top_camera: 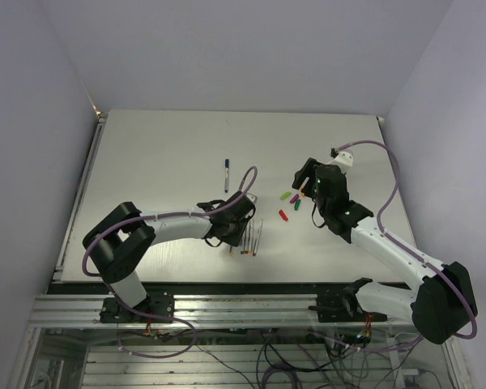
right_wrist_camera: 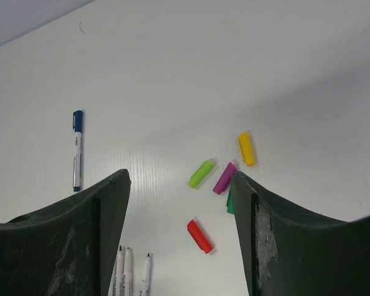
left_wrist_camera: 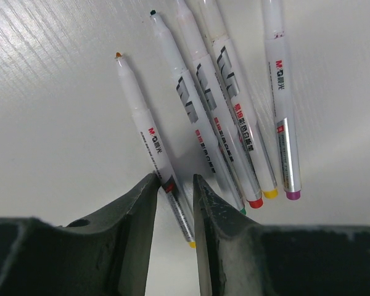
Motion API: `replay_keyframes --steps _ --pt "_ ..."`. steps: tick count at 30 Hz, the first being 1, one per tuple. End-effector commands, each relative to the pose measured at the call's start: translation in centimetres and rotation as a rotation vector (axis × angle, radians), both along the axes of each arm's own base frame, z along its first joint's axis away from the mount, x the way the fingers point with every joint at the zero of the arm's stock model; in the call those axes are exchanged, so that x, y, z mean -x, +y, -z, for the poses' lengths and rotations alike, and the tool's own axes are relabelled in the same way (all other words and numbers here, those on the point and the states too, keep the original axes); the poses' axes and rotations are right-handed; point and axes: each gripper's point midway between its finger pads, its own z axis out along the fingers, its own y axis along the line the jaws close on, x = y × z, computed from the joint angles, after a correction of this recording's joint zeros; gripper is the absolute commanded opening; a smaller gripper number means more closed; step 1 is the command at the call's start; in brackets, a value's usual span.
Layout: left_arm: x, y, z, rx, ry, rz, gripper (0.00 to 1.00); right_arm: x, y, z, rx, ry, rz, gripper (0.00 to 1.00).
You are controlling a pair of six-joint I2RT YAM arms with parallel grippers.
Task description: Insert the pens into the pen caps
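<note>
White, faintly grained worktop (top_camera: 162, 154) is seen beneath both arms, closed in by pale lilac walls (top_camera: 24, 97).

At the left gripper (left_wrist_camera: 174, 180), the dark fingers (left_wrist_camera: 142, 213) are held a little apart and set astride a thin white marker pen with an orange tip and a yellow end band (left_wrist_camera: 145, 132). A sliver of shadowed gap is seen between this pen and one finger, so it is straddled rather than pinched. The pen is laid flat on the worktop, its tip pointed away from the fingers. Just beside it, on the right-finger side, four more white pens (left_wrist_camera: 234, 92) are fanned out close together. Their end bands of green, red, yellow and purple lie nearest the fingers.

At the right gripper (right_wrist_camera: 180, 176), the fingers (right_wrist_camera: 111, 213) are spread wide and nothing is held between them. Between and just beyond the fingertips, five stubby plastic caps are scattered on the worktop. A light green cap (right_wrist_camera: 201, 174) and a purple cap (right_wrist_camera: 225, 178) are seen near each other, with a yellow cap (right_wrist_camera: 246, 148) farther out. A red cap (right_wrist_camera: 200, 236) is lying nearer in, between the fingers. A dark green cap (right_wrist_camera: 229, 200) is partly hidden by the right-hand finger. Well out past the left-hand finger, a white pen with a blue cap fitted (right_wrist_camera: 77, 150) is laid alone.
</note>
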Motion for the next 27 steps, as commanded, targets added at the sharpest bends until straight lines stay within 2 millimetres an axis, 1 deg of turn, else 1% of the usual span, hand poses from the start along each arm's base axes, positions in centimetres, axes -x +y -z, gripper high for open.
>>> replay_keyframes --steps 1,6,10,13,18,19,20,21,22,27 --pt "2.0 1.4 1.8 -0.059 0.081 0.006 0.40 0.0 -0.1 0.3 -0.011 -0.003 0.009 0.66" --pt "2.4 1.9 2.2 -0.082 0.102 -0.004 0.39 0.1 -0.2 0.3 -0.016 0.000 0.011 0.66" --pt "2.6 3.4 2.8 -0.166 0.122 -0.043 0.35 0.2 -0.2 0.3 -0.020 -0.001 0.014 0.65" --pt "2.4 4.6 3.3 -0.245 0.121 -0.077 0.34 0.2 -0.3 0.0 -0.026 -0.008 0.017 0.65" --pt "2.4 5.4 3.8 -0.299 0.125 -0.104 0.33 0.2 -0.4 -0.3 -0.016 -0.010 0.020 0.65" --pt "2.4 5.4 3.8 -0.303 0.129 -0.107 0.31 0.2 -0.5 -0.4 -0.014 -0.013 0.022 0.65" --pt "2.6 5.5 3.9 -0.308 0.136 -0.108 0.24 0.2 -0.5 -0.5 -0.014 -0.016 0.024 0.65" --pt "2.7 5.6 4.0 -0.310 0.143 -0.113 0.14 0.2 -0.6 -0.5 -0.012 -0.017 0.024 0.65" --pt "2.9 5.6 4.1 -0.311 0.156 -0.113 0.08 0.2 -0.6 -0.5 -0.011 -0.018 0.026 0.65" --pt "4.0 5.7 4.5 -0.293 0.197 -0.115 0.07 0.1 -0.5 -0.6 -0.009 -0.020 0.022 0.65"
